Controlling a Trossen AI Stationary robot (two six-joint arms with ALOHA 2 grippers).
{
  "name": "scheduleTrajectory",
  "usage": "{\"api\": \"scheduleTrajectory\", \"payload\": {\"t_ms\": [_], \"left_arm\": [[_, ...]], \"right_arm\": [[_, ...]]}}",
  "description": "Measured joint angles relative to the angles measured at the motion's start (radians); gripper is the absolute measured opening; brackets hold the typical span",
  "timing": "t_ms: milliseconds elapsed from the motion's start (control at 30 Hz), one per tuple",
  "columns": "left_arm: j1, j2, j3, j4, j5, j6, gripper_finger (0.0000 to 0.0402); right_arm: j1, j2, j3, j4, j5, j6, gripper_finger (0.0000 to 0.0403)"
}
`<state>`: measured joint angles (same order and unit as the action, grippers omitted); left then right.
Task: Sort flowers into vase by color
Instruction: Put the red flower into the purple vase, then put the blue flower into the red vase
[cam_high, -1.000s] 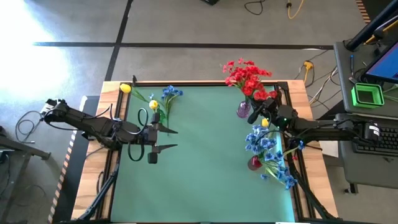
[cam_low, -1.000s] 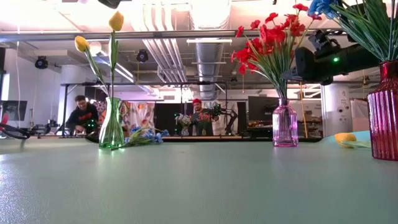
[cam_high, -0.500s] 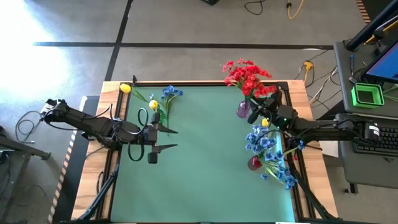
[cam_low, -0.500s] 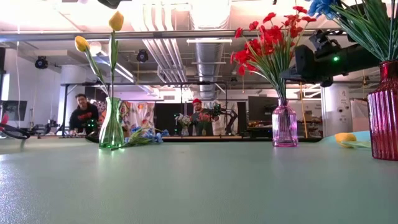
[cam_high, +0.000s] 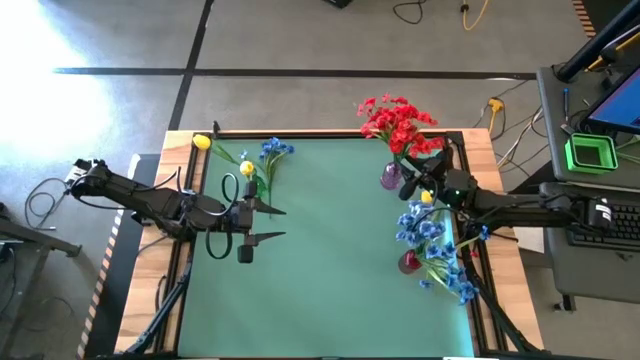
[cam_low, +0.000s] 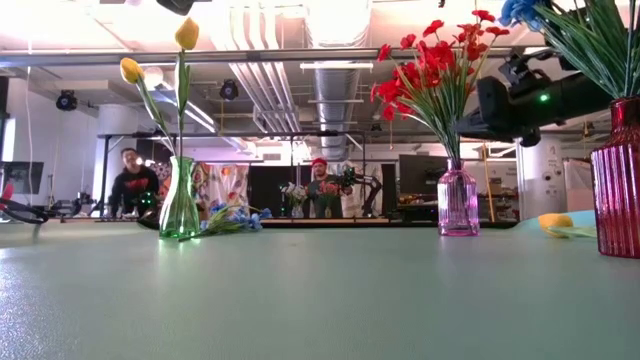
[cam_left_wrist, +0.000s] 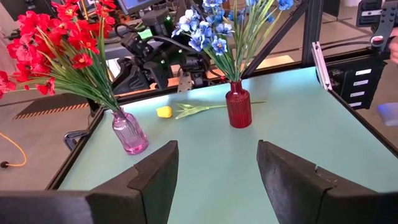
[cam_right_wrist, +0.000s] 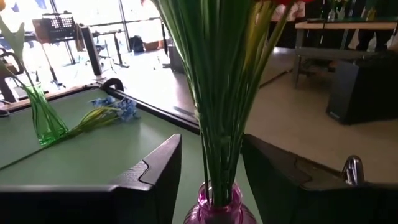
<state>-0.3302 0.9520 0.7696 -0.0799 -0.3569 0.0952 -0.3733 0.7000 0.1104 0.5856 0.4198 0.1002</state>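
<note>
Red flowers (cam_high: 398, 122) stand in a pink vase (cam_low: 458, 200) at the table's far right. Blue flowers (cam_high: 430, 235) stand in a red vase (cam_left_wrist: 239, 106). Two yellow flowers (cam_low: 186, 35) stand in a green vase (cam_low: 180, 200) at the far left. A loose blue flower (cam_high: 272, 152) lies beside the green vase. A loose yellow flower (cam_left_wrist: 163, 112) lies between the pink and red vases. My right gripper (cam_right_wrist: 211, 149) is open, one finger on either side of the red flowers' stems (cam_right_wrist: 217, 112) without touching them. My left gripper (cam_high: 280, 224) hovers open near the green vase.
The green mat (cam_high: 330, 260) has bare room in its middle and near side. A wooden border (cam_high: 180, 140) and dark frame rails run round the table. A desk with a laptop and green box (cam_high: 590, 152) stands to the right. People stand in the room beyond the far edge.
My right gripper has tipped slightly beside the pink vase, and the red blooms have swayed a little. The left arm has kept still.
</note>
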Motion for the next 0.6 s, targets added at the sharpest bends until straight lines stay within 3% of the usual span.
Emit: {"api": "scheduleTrajectory", "payload": {"t_ms": [600], "left_arm": [[0.0,0.0,0.0,-0.001,0.0,-0.009,0.0205]], "right_arm": [[0.0,-0.076,0.0,-0.151,-0.003,0.163,0.019]]}}
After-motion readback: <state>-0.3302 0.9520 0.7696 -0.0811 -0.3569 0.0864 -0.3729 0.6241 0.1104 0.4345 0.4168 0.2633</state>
